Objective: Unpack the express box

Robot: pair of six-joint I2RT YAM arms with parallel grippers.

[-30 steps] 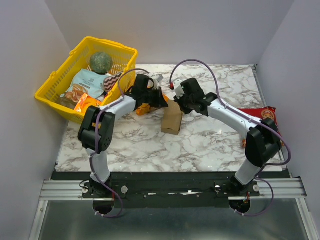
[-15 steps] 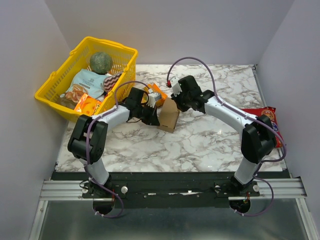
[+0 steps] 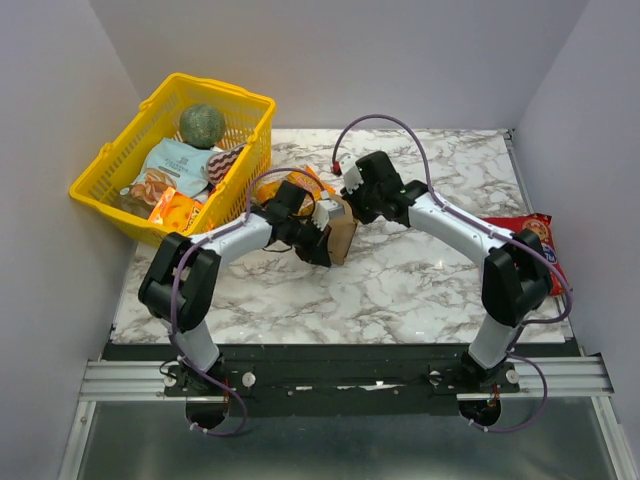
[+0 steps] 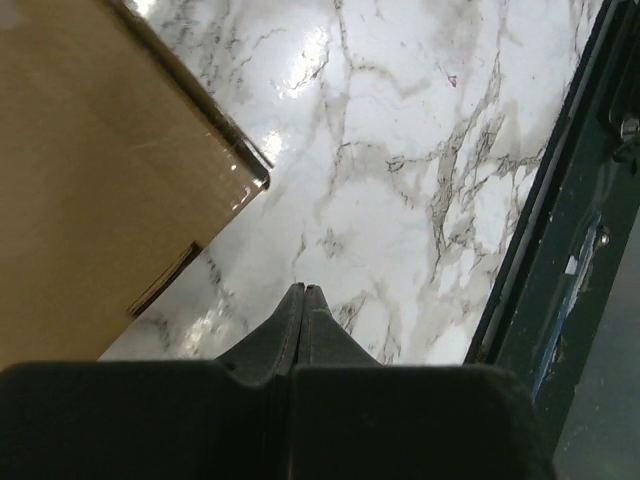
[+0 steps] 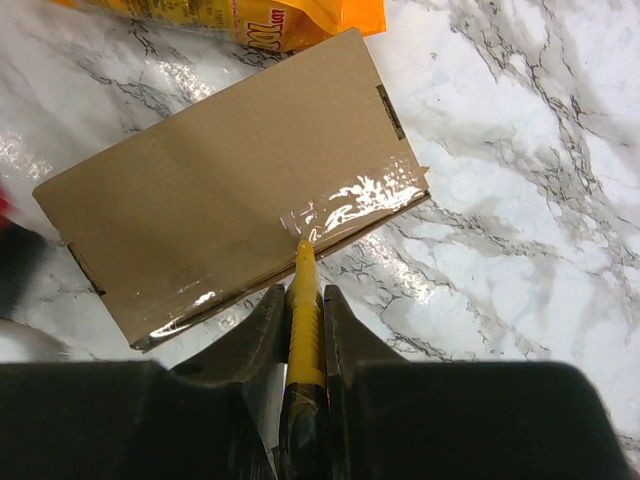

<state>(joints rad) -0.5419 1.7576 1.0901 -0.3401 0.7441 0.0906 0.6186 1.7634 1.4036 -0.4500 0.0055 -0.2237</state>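
Note:
The express box (image 3: 342, 236) is a flat brown cardboard box lying shut on the marble table, with glossy tape along one edge of its top. My right gripper (image 3: 352, 203) hovers over its far end, shut on a yellow ridged cutter (image 5: 305, 325). The cutter's tip touches the taped top of the box (image 5: 230, 190) near its edge. My left gripper (image 3: 318, 240) is shut and holds nothing. It sits low beside the box's left side, fingertips (image 4: 303, 290) just above the marble, and the box (image 4: 90, 170) fills the upper left of the left wrist view.
An orange snack packet (image 3: 305, 184) lies right behind the box, also seen as packet (image 5: 270, 15). A yellow basket (image 3: 205, 85) with groceries stands at the back left. A red snack bag (image 3: 530, 232) lies at the right edge. The black front rail (image 4: 560, 250) runs close by.
My left arm has come away from the box's far end and swung round to the box's near-left side. The packet now lies behind the box. The right gripper has shifted slightly toward the box's far end.

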